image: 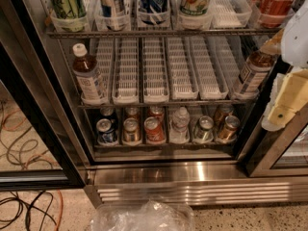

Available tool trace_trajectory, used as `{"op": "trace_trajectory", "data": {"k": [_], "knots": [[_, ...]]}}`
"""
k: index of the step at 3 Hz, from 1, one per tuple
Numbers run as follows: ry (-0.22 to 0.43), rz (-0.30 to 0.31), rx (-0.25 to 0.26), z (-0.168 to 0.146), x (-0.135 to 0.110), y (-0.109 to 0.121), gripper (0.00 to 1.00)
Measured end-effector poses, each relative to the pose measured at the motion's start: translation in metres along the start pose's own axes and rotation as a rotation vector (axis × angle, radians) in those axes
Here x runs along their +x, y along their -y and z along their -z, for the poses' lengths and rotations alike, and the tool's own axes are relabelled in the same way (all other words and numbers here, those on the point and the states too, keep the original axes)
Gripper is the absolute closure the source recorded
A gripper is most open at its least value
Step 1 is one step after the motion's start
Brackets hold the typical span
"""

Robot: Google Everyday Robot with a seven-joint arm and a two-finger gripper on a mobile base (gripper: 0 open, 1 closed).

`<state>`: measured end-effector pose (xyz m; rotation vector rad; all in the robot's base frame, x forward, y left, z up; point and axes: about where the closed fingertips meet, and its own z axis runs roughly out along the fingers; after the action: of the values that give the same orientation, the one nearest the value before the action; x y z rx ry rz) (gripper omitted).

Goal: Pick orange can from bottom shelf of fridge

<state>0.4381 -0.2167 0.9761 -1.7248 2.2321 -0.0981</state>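
The fridge [159,172] stands open in front of me, with wire racks of drinks. On the bottom shelf [163,144] a row of cans sits in white lane trays. The orange can [131,130], dull orange-brown with a silver top, stands second from the left, between a blue can [106,131] and a brighter red-orange can [154,129]. More cans stand behind them. My gripper [281,105], white and cream, hangs at the right edge of the view, level with the middle rack and well up and to the right of the orange can.
A clear bottle [180,124], a green-silver can [204,129] and a tilted bronze can [227,128] fill the shelf's right side. Two brown bottles [89,78] [252,73] stand on the middle rack. The black door frame [33,109] is at left, cables [24,143] and a plastic bag [144,218] on the floor.
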Motion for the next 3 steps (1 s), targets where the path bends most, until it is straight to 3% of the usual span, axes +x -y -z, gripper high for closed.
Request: {"op": "trace_trajectory", "data": {"k": [2,3], "knots": [[0.021,0.005,0.008,-0.004,-0.003,-0.002,0.0],[0.08,-0.003,0.034,-0.016,-0.005,-0.012,0.0]]}}
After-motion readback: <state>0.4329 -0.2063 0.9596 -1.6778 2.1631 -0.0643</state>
